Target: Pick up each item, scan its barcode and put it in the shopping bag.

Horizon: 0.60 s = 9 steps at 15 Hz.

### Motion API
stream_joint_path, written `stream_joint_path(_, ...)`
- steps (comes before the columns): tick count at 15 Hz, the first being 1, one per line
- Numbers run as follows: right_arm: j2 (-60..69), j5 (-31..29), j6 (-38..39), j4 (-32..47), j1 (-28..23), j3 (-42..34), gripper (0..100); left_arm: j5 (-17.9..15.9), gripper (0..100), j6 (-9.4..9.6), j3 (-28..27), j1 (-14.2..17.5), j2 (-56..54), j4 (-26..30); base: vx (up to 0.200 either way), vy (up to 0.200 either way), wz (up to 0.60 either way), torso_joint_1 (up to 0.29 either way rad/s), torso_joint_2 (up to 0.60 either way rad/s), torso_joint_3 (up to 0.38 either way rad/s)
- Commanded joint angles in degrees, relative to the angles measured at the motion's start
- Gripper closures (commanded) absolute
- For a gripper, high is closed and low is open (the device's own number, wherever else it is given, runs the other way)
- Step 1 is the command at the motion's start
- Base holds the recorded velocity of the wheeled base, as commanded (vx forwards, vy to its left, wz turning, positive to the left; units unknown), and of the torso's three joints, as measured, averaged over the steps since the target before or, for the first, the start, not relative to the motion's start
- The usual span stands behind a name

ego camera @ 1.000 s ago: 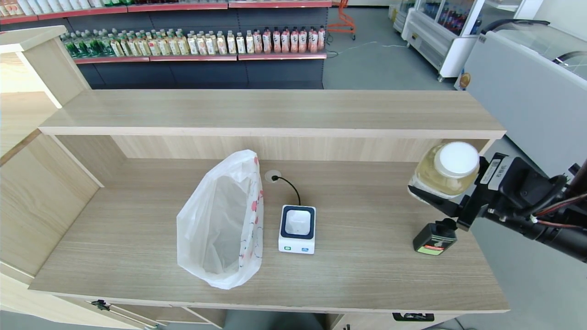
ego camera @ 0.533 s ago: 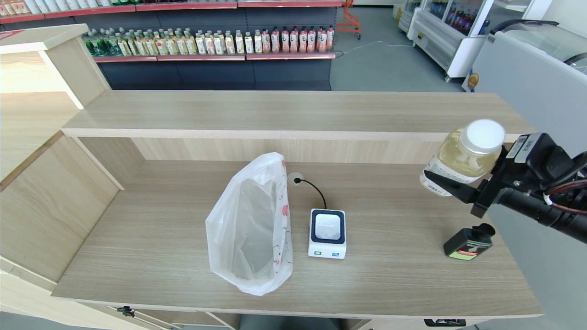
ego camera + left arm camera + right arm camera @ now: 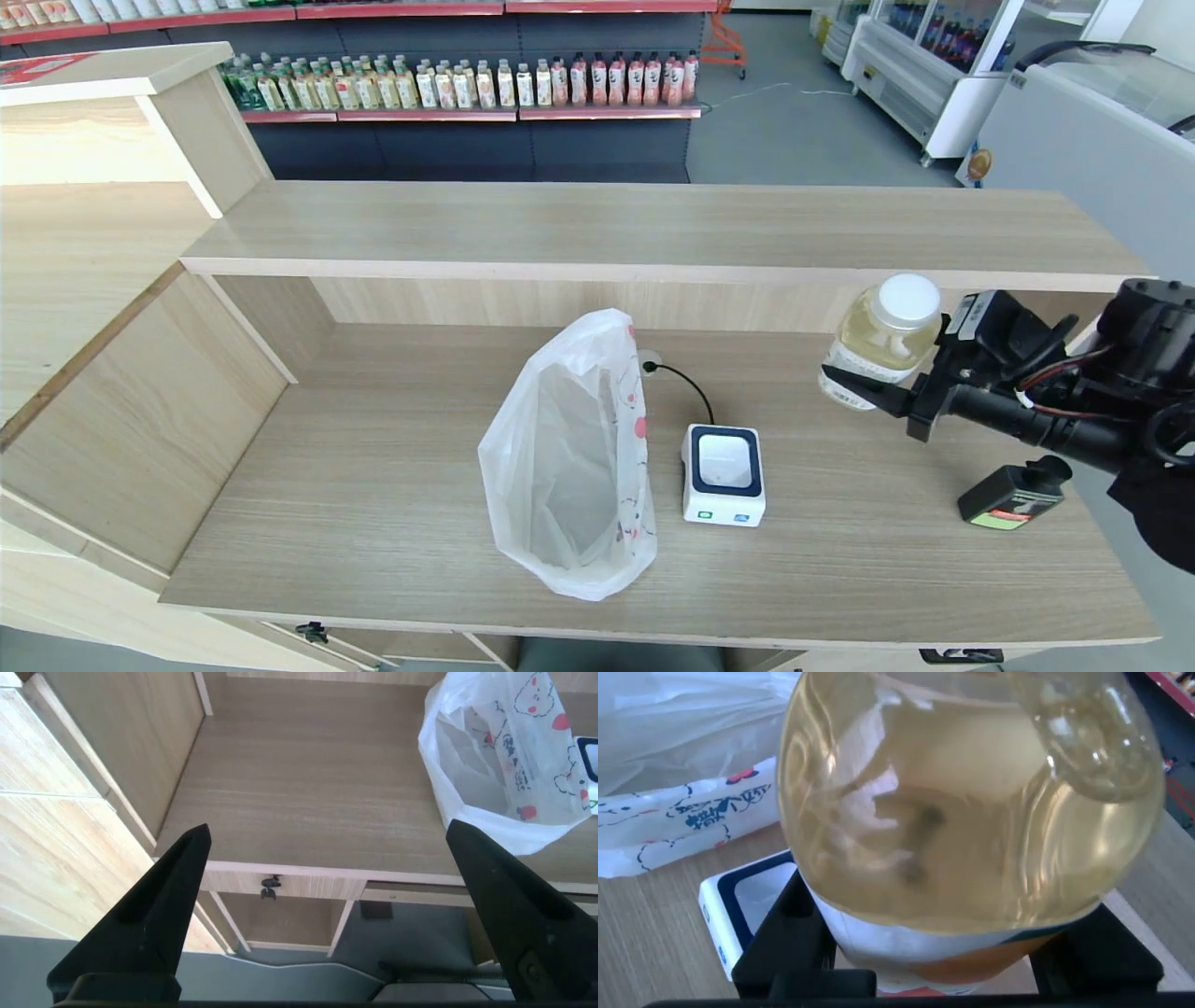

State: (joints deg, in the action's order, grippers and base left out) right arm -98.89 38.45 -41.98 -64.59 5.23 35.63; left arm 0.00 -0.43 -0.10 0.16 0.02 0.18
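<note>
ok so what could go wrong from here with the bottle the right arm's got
The right gripper holds the bottle by its lower body, at the label, so the barcode may be covered when shown to the scanner.
The shopping bag is thin and stands unsupported beside the scanner; a heavy bottle could tip or collapse it.
The small dark bottle lies under the right arm near the edge of the counter and could get knocked off.

The right gripper has matte black, angular fingers. Just behind the jaws sits a boxy black housing with a white printed label. Farther back, red, white and black cables loop beside a black cylindrical arm. The left gripper shows two black tapering wedge fingers.
</note>
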Motion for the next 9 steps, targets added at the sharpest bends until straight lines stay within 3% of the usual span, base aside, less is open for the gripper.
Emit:
stream_joint_path(1, -5.4, 1.5, -0.3, -2.7, 0.2, 0.8, 100, 0.0, 0, -0.01, 0.0, 0.0, 0.0, 0.0, 0.000, 0.000, 0.00, 0.000, 0.00, 0.000)
stream_joint_path(4, -12.0, 3.2, -0.9, -10.5, 0.2, 0.6, 100, 0.0, 0, -0.01, 0.0, 0.0, 0.0, 0.0, 0.000, 0.000, 0.00, 0.000, 0.00, 0.000)
stream_joint_path(9, -18.3, 7.2, -3.8, -13.2, 1.1, 1.3, 100, 0.0, 0, -0.01, 0.0, 0.0, 0.0, 0.0, 0.000, 0.000, 0.00, 0.000, 0.00, 0.000)
